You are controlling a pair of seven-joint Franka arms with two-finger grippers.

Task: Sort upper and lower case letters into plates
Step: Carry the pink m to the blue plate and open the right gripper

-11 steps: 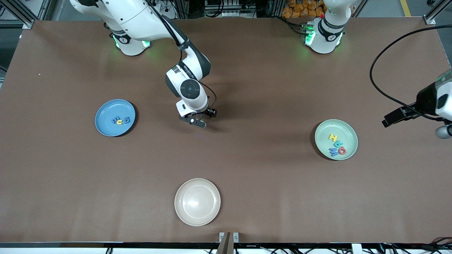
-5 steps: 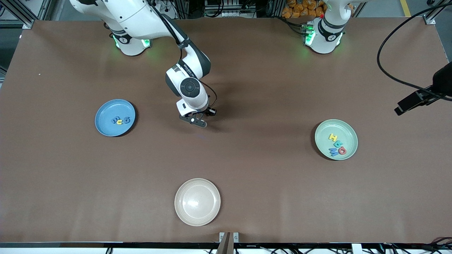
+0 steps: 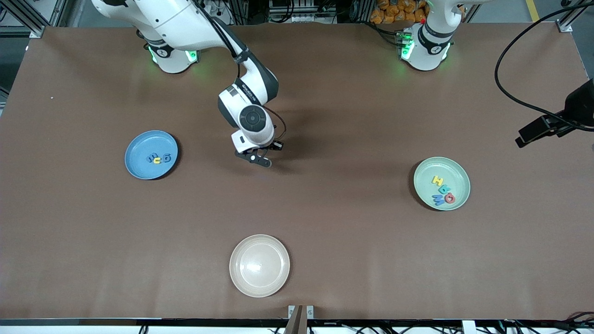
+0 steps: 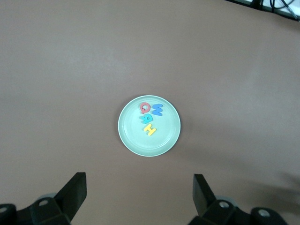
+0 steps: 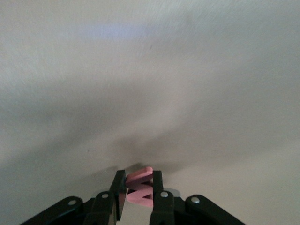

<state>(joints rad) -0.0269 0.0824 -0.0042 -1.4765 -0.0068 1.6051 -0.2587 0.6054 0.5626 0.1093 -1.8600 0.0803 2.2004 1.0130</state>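
A brown bench [image 3: 325, 232] fills the scene, with the two arm bases along its top edge. Nearest the front camera sits a cream plate [image 3: 259, 265], bare. Farther up, toward the left arm's end, the green plate [image 3: 442, 183] holds four letters [image 3: 442, 190] in yellow, teal, blue and red; toward the right arm's end, the blue plate [image 3: 151, 154] holds three small letters [image 3: 158, 158]. Between the two plates the right pincer [image 3: 259, 160] is down at the bench. A second ago its jaws stood apart; now they are clamped on a pink zigzag letter [image 5: 139, 187], seen on edge in the right wrist view. So the last loose piece looks caught, and it probably only needs carrying to its plate. The left pincer [image 4: 138, 197], jaws apart and empty, waits high over the green plate.
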